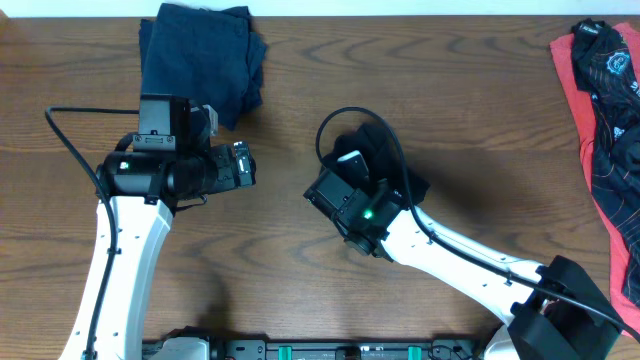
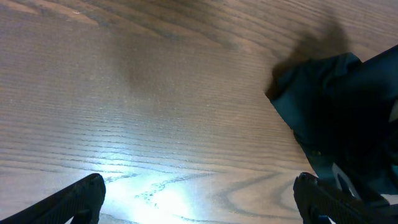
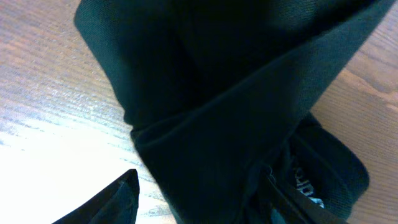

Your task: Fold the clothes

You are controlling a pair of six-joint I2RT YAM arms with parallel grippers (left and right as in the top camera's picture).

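roughly a third done, by my reading: one dark navy t-shirt point(image 1: 200, 55) lies folded at the table's point(image 1: 300, 100) far left, one black t-shirt point(image 1: 405, 183) sits bunched mid-table, and a coral-red and black heap point(image 1: 605, 110) waits unfolded at the right edge, its number untellable. the left gripper point(image 1: 243, 165) gapes wide and empty just beside the folded shirt. the right gripper point(image 1: 352, 160) stands half-spread around the black bunch — pinching or not, i cannot tell.

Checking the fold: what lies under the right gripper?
A bunched black shirt on the table. The right gripper covers its middle, so any grip is hidden.
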